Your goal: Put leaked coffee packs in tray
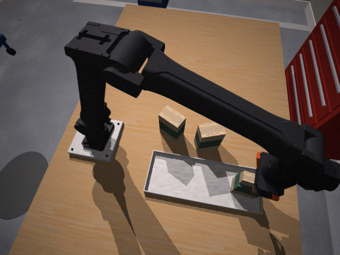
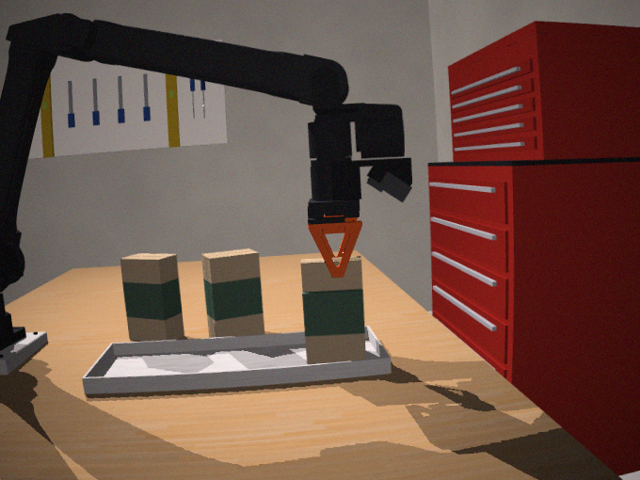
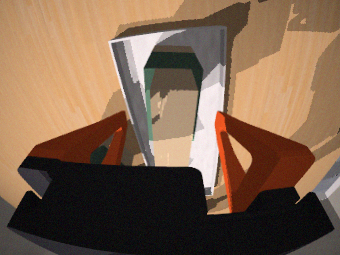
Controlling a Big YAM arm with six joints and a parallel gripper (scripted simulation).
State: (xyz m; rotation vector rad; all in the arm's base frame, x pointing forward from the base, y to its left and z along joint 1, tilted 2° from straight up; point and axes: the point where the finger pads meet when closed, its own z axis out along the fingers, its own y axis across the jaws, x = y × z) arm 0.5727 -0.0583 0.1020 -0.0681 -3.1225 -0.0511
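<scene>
One tan coffee pack with a green band (image 1: pixel 246 185) (image 2: pixel 334 312) (image 3: pixel 174 103) stands upright inside the right end of the pale tray (image 1: pixel 175 197) (image 2: pixel 229 381) (image 3: pixel 223 58). My gripper (image 2: pixel 337 276) (image 3: pixel 171 117) is open around its top, with a gap on each side between the orange fingers and the pack. A second pack (image 1: pixel 209 134) (image 2: pixel 232 294) and a third pack (image 1: pixel 172 121) (image 2: pixel 152 296) stand upright on the table behind the tray. In the top view the arm's wrist hides part of the tray's right end.
The arm's base plate (image 1: pixel 116 137) (image 2: pixel 32 344) is at the left of the table (image 1: pixel 226 48) (image 2: pixel 224 426). A red drawer cabinet (image 1: pixel 314 76) (image 2: pixel 576 288) stands beyond the right edge. The arm reaches above the two packs behind the tray.
</scene>
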